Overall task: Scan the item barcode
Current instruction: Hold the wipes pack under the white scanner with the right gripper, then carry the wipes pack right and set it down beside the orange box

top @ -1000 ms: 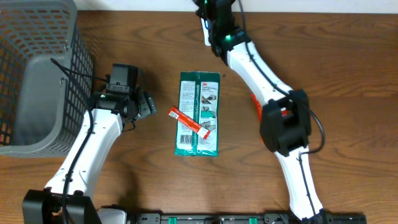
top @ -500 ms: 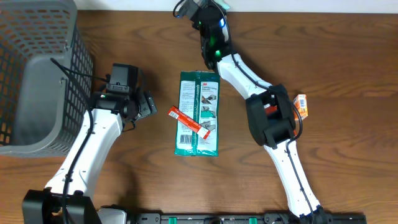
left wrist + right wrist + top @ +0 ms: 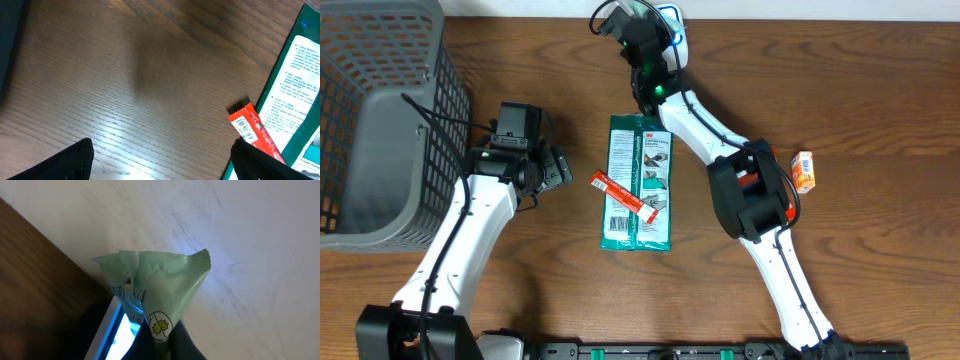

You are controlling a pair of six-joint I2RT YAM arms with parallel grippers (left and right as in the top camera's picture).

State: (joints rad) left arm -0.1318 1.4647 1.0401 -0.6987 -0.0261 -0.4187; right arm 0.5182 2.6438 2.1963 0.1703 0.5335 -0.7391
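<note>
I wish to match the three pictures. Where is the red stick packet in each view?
Overhead: red stick packet at centre, lying slantwise over the left edge of the green package.
Left wrist: lower right, against the same green package.
Right wrist: not in it; a pale green packet fills the middle.
Shared landmark: the green package.

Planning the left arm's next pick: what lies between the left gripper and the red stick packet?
Nothing but bare wooden table separates the left gripper from the red stick packet; the overhead and left wrist views both show it.
</note>
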